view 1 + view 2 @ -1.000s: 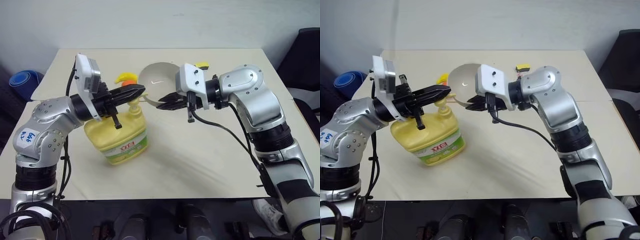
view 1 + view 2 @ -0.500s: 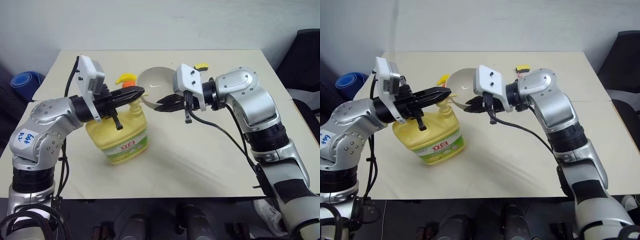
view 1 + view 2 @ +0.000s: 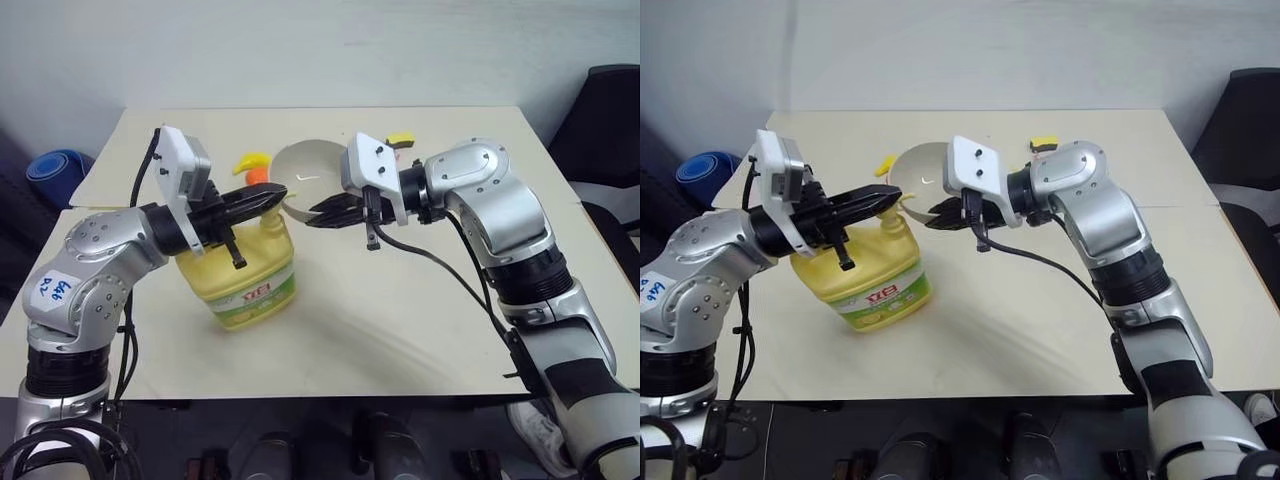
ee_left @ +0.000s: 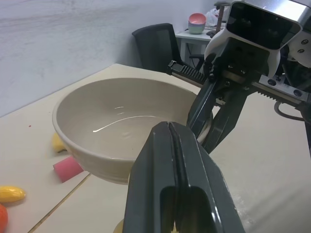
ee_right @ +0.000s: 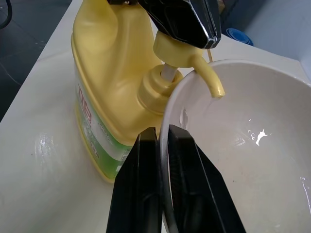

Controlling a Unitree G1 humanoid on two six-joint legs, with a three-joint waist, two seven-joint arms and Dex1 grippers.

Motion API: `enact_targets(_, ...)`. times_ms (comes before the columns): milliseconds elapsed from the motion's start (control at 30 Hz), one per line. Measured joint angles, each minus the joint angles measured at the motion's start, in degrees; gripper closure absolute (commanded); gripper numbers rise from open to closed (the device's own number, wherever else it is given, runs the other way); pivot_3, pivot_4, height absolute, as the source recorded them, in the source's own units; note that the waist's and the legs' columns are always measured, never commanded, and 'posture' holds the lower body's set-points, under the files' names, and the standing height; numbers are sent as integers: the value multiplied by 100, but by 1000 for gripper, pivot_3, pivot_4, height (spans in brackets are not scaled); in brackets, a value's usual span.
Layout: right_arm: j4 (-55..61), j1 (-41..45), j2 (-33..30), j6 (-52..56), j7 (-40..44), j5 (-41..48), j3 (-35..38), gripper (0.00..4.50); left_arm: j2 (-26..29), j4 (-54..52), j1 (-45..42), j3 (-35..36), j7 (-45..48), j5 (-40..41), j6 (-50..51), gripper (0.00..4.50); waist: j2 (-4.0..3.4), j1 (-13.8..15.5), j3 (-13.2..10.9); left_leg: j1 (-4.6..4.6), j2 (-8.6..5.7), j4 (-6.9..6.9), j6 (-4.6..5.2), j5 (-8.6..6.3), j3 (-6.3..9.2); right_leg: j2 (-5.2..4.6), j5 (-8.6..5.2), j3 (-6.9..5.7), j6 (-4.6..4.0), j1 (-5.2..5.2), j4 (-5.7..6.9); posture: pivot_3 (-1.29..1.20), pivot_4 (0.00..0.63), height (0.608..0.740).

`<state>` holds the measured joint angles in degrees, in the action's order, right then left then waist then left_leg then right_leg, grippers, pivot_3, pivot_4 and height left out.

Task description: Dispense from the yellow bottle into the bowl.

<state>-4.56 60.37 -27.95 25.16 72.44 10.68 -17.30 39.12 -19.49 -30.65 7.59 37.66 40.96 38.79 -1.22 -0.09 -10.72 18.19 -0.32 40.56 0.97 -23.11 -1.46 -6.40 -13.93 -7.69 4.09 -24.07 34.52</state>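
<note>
The squat yellow plastic pump bottle [image 3: 238,281] stood on the beige counter [image 3: 400,320]. The left gripper [image 3: 272,195], jaws clenched empty, had sunk slightly onto the pump head [image 5: 179,51]. The right gripper [image 3: 318,214], jaws grasping the rim, still held the round beige-grey bowl [image 3: 308,174] under the spout, at about the same height as before.

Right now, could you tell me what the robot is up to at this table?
It is pumping from the yellow bottle into the bowl. The right pincer is shut on the bowl's rim, holding the bowl up beside the bottle so the pump's spout hangs over its edge. The left pincer, shut, rests on top of the pump head. The bowl's inside looks wet.
</note>
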Motion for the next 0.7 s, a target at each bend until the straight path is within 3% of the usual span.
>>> enact_targets(167, 0, -70, -2, -29, -18, 2, 0, 4500, -42, 54, 19, 130, 91, 82, 15, 4487, -3, -6, 2, 0, 0, -3, 0, 0, 0, 0, 0, 0, 0, 0, -1, 0, 150, 740)
enact_targets(367, 41, -499, -212, -209, -68, 30, 169, 4500, -47, 223, 203, 707, 874, 600, -213, 4487, 0, -10, -2, 33, 1, -13, 0, 0, -2, 1, 0, -2, 0, -33, -10, 0, 150, 740)
enact_targets(500, 38, -1286, -809, -681, -62, 8, 499, 4500, 511, 170, 650, 1280, 1489, 1036, -115, 4487, 20, -4, -14, 106, 2, -12, 0, 1, 2, 5, 1, -15, 2, -92, -31, 0, 150, 740)
enact_targets(700, -801, -2640, -1235, -2134, -134, -194, 833, 4500, 1045, -314, 2069, 1986, 2069, 1232, -30, 4487, 24, -10, -18, 103, 3, -43, 3, 1, -20, 13, 4, -18, 8, -94, -57, 0, 150, 740)
